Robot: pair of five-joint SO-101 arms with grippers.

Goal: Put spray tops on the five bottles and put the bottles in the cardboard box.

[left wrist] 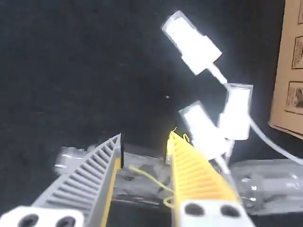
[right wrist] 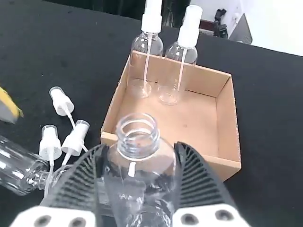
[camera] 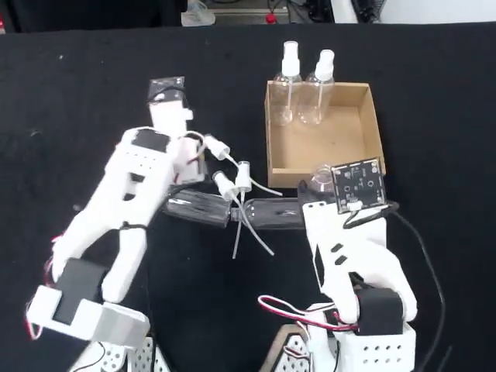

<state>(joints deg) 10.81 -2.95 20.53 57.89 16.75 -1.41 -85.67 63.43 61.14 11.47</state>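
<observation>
Two capped bottles [camera: 291, 94] stand inside the cardboard box [camera: 350, 144].

Clear bottles [right wrist: 139, 161], white spray tops [right wrist: 61, 101], brown cardboard box [right wrist: 226, 166], black table [right wrist: 57, 47].

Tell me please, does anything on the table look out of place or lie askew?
Yes. One bare bottle and a second bottle lie on their sides on the table, and three spray tops lie loose next to them, tubes splayed. The held bottle in the right hand has no top either.
</observation>
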